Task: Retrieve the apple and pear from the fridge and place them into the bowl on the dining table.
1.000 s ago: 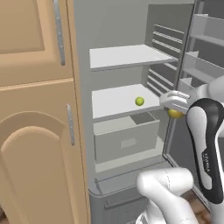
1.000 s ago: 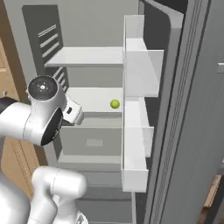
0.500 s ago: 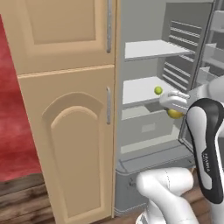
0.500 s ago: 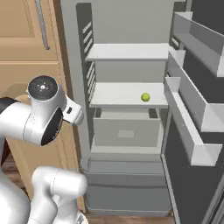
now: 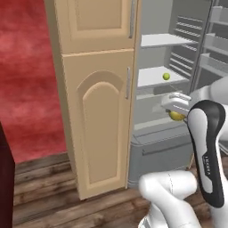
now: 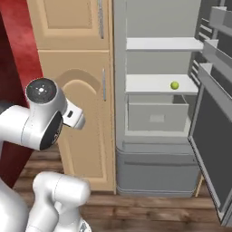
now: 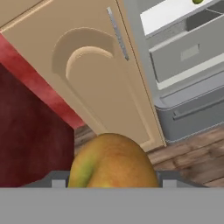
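My gripper (image 5: 177, 114) is shut on a yellow-orange fruit with a green streak, which looks like the pear (image 7: 113, 162); it is held in front of the open grey fridge (image 5: 165, 138) at drawer height. A small round green fruit, apparently the apple (image 6: 174, 85), lies on the fridge's lower white shelf (image 6: 154, 84), also seen as the apple (image 5: 166, 76). The grey drawer (image 6: 156, 118) sits below that shelf. The bowl and the dining table are out of view.
A tall tan wooden cabinet with arched door panels (image 5: 103, 116) stands left of the fridge. The fridge door (image 6: 213, 131) hangs open at the right with its racks. A red wall (image 5: 26, 75) and wooden floor (image 6: 158, 210) lie to the left and below.
The whole picture has shifted: the camera has swung left, so fridge and cabinet slide right in the views. The gripper keeps its hold on the fruit.
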